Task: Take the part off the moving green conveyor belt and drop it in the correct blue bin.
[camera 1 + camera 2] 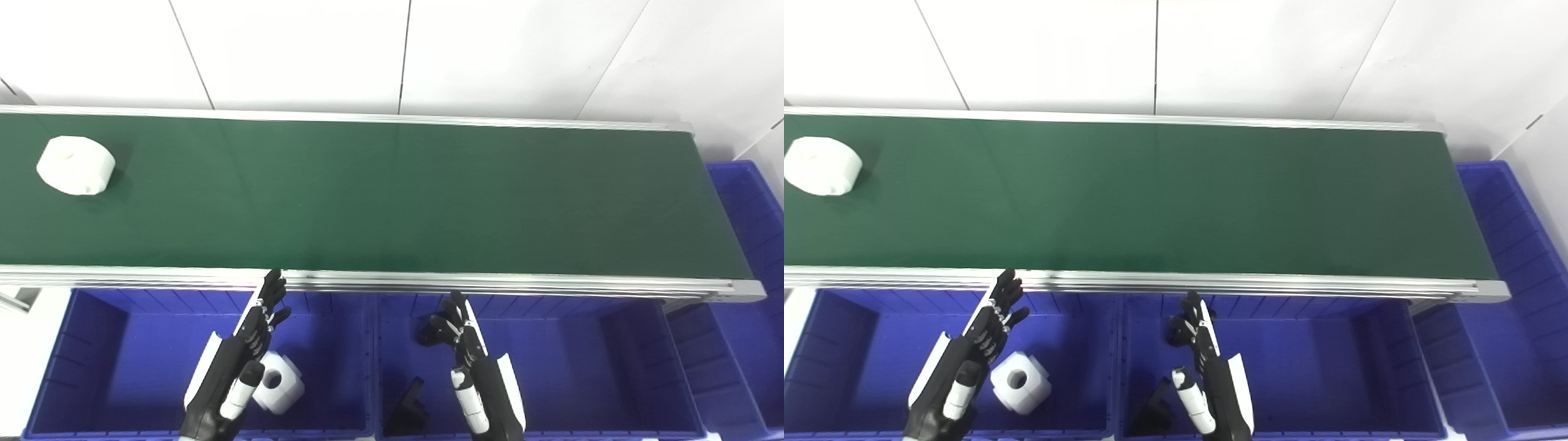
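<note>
I hold my left hand (248, 343), fingers spread and empty, over the left blue bin (92, 343) until the white part (76, 165) rides the green conveyor belt (392, 196) from its left end to within reach

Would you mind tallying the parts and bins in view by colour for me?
White parts: 2, one on the belt, one in the left bin
Black parts: 2, both in the middle bin, and
Blue bins: 3, left, middle, right
Total: 7
</note>
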Robot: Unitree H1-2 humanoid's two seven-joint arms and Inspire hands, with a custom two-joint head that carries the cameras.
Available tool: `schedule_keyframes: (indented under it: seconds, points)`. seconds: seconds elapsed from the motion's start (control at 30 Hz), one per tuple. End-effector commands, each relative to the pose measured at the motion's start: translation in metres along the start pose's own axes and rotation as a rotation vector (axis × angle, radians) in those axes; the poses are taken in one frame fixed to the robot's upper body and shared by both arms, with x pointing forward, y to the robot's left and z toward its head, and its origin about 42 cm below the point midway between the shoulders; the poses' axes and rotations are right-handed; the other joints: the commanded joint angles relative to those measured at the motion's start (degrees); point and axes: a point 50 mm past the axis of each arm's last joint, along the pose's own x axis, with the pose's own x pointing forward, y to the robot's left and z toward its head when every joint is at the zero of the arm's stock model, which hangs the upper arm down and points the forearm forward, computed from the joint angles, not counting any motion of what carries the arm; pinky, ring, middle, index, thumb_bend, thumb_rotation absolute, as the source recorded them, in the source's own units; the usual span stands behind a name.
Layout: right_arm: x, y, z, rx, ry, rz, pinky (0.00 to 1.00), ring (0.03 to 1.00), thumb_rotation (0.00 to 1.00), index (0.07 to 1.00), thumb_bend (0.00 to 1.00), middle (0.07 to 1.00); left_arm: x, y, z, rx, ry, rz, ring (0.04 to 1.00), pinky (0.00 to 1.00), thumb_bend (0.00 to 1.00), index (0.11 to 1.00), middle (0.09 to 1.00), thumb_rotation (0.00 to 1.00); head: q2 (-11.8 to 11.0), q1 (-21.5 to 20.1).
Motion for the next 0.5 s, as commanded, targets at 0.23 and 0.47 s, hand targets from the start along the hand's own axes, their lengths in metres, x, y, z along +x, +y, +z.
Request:
schedule_keyframes:
  seconds: [0.23,0.47]
  points:
    - [-0.005,-0.004,-0.009,0.017,-0.049,-0.003,0.9,0.893,0.98,1.0,0.88,0.969,-0.001,-0.01,-0.008,0.009,-0.044,-0.003,0.982,0.91,1.0,1.0,1.0,0.96,-6.4,7.9]
    - [-0.004,-0.018,-0.026,0.002,-0.012,0.001,0.91,0.902,1.0,1.0,0.89,0.987,0.007,-0.022,-0.028,-0.007,-0.037,-0.023,0.978,0.9,1.0,1.0,1.0,0.93,-11.9,16.6]
